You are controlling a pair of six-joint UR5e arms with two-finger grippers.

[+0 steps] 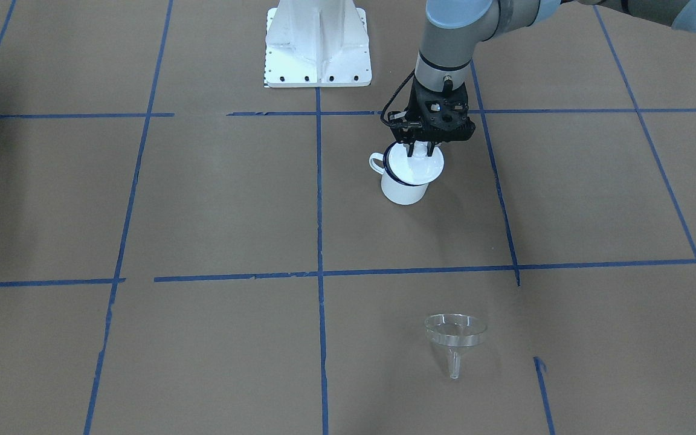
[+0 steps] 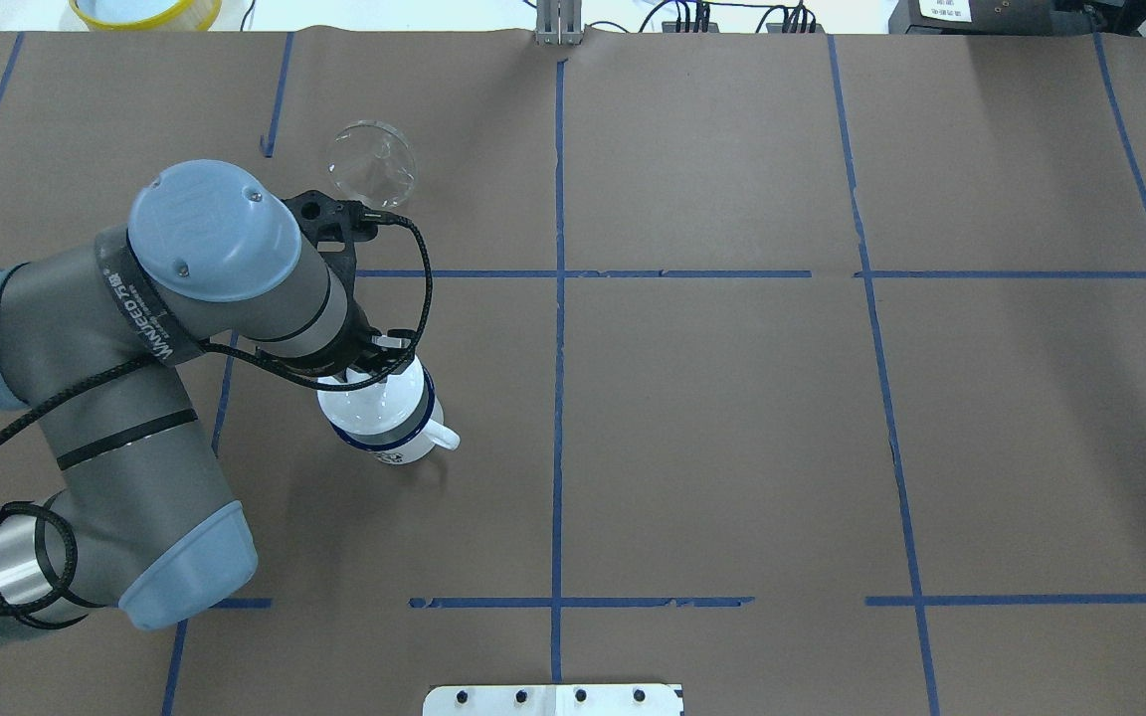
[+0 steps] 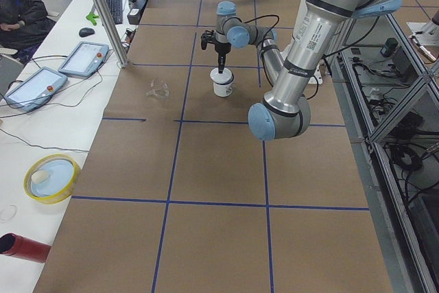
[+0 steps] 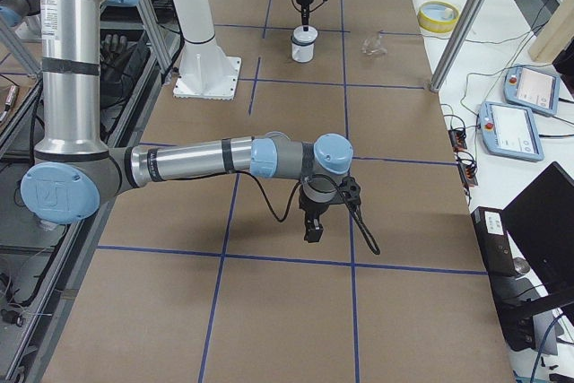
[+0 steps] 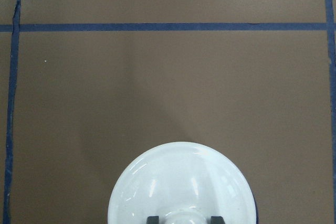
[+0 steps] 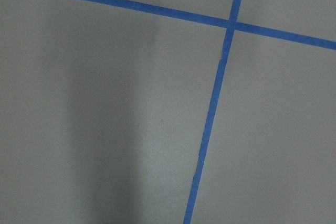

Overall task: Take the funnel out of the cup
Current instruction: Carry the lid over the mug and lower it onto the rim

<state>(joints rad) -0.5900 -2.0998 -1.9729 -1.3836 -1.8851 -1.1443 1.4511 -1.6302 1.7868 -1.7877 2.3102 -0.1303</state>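
The cup (image 1: 405, 190), a white enamel mug with a blue rim line, stands on the brown paper; it also shows in the overhead view (image 2: 402, 445). A white domed lid (image 1: 428, 166) sits on it, shifted a little so part of the rim shows. My left gripper (image 1: 418, 148) points straight down over the mug, shut on the lid's knob; in the left wrist view its fingertips (image 5: 152, 219) flank the knob on the lid (image 5: 181, 182). The clear funnel (image 1: 454, 332) lies on the paper, well away from the cup. My right gripper (image 4: 314, 229) hangs over bare paper; I cannot tell whether it is open.
The white robot base (image 1: 318, 45) stands at the table's robot side. A yellow dish (image 3: 51, 178) and tablets (image 3: 84, 58) lie on the side bench beyond the paper. Blue tape lines cross the paper.
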